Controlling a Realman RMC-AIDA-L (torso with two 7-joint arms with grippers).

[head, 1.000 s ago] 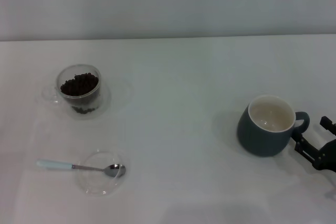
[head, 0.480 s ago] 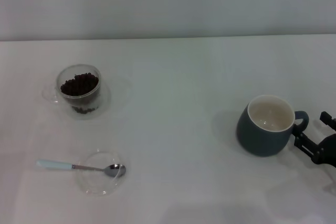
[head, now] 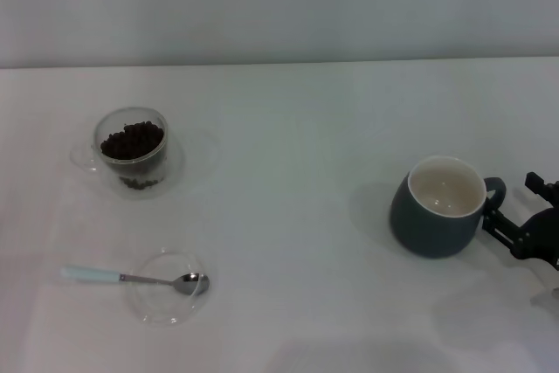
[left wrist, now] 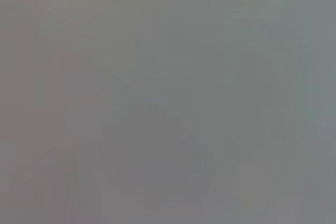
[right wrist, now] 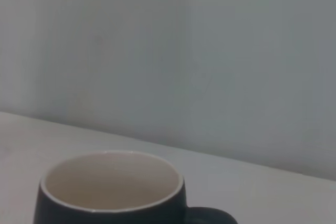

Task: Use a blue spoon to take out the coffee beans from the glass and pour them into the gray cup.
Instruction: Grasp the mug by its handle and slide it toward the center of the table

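Note:
The blue spoon lies at the front left, its metal bowl resting in a flat clear dish and its pale handle pointing left. The glass holds the coffee beans at the left, farther back. The gray cup stands upright at the right with a cream inside that looks empty. Its handle points right toward my right gripper, which sits right at the handle by the head view's right edge. The cup's rim also shows in the right wrist view. My left gripper is out of view.
The white table runs back to a pale wall. A faint clear saucer lies under the glass. The left wrist view shows only flat grey.
My right gripper has moved slightly toward the back. The gray cup has shifted a little left, and its handle has turned toward the back right.

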